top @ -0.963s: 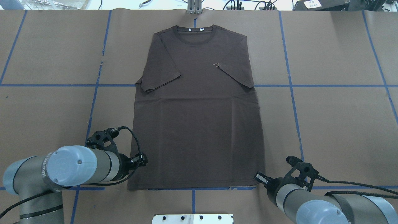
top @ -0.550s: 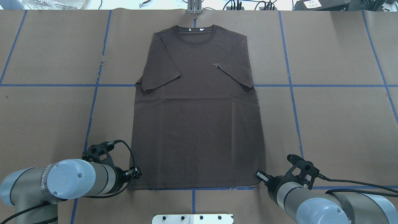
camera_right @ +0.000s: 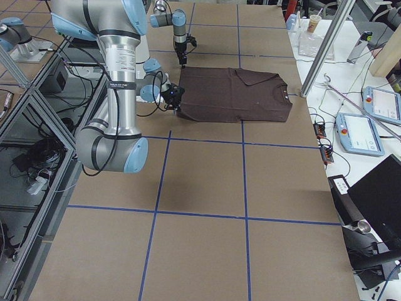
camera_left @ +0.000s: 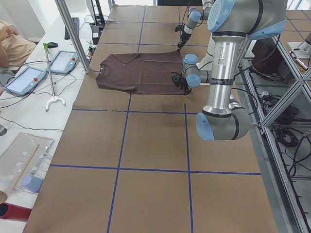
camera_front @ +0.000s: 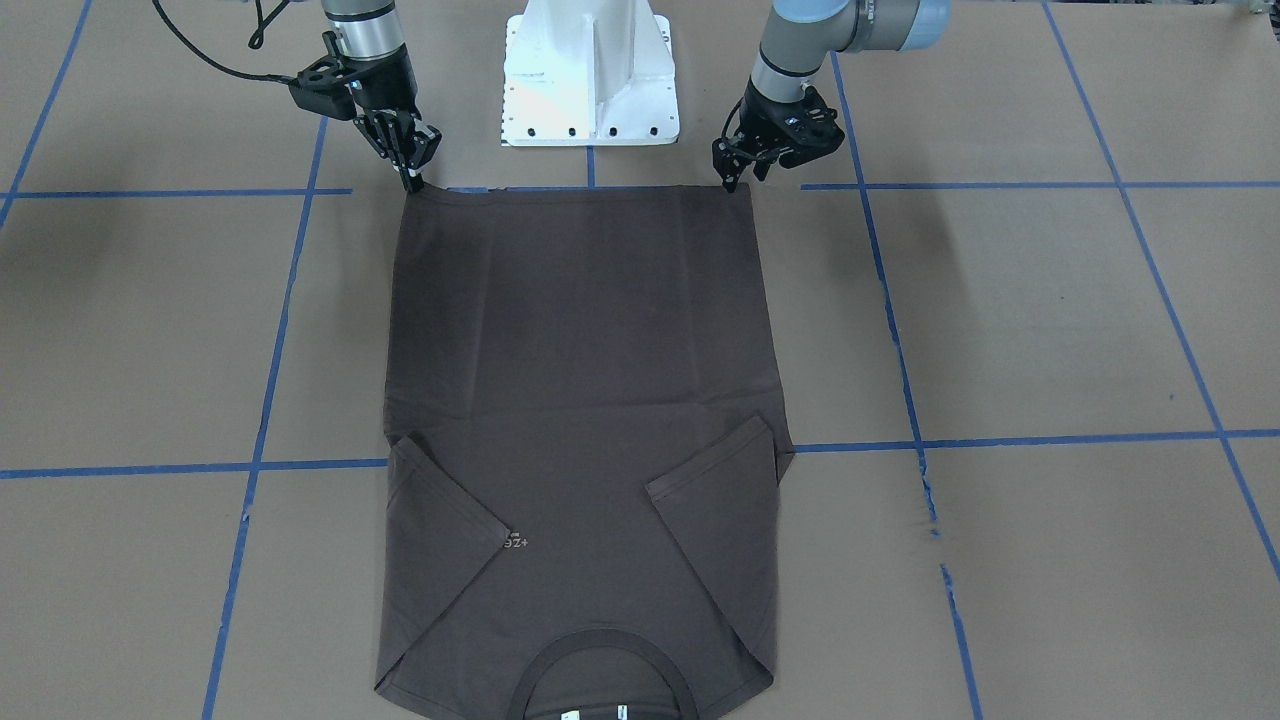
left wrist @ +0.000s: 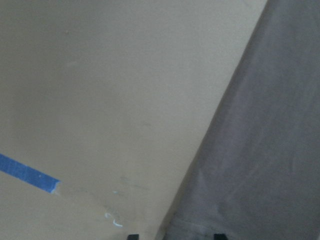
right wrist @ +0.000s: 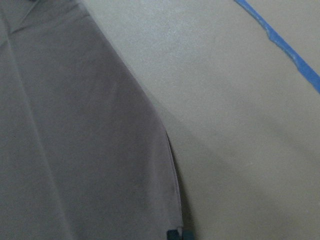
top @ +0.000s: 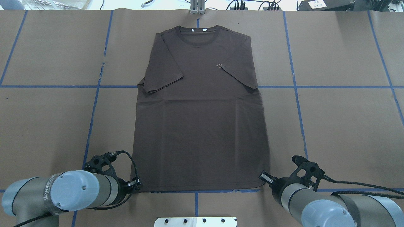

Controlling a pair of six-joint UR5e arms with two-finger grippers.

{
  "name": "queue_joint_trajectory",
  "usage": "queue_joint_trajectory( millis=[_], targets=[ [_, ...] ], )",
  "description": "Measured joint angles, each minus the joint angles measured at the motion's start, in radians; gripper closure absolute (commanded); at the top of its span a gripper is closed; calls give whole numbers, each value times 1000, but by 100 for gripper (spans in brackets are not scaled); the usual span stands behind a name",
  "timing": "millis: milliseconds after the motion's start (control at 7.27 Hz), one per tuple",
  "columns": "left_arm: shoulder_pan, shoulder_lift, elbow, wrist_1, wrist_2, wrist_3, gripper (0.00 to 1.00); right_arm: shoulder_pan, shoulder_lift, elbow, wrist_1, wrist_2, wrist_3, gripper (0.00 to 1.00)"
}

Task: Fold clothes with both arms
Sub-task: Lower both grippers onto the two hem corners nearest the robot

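The dark brown T-shirt (top: 202, 126) lies flat, front up, both sleeves folded inward and its collar at the far side. My left gripper (top: 136, 184) is low at the near left hem corner. In the left wrist view (left wrist: 175, 236) its tips stand apart, with the cloth (left wrist: 270, 150) between them. My right gripper (top: 264, 177) is at the near right hem corner. In the right wrist view (right wrist: 180, 233) its tips are together on the shirt's edge (right wrist: 75, 150). The front view shows the left gripper (camera_front: 742, 172) and the right gripper (camera_front: 410, 170) at the hem.
The white pedestal base (camera_front: 590, 70) stands just behind the hem, between the arms. Blue tape lines (top: 296, 94) grid the brown table cover. Tablets and a stand (camera_left: 51, 99) lie beyond the table's far edge.
My left gripper has moved back along the shirt's left side, toward the near edge, and down to the hem corner. The right gripper has barely moved. The shirt lies as before.
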Motion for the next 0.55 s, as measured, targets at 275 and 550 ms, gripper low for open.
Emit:
queue_joint_trajectory(
  millis=[275, 550],
  targets=[
    [2, 2, 2, 0, 2, 0, 45, 1, -2, 1, 0, 0, 0, 100],
    [7, 0, 9, 0, 2, 1, 48, 1, -5, 1, 0, -1, 0, 100]
  ],
)
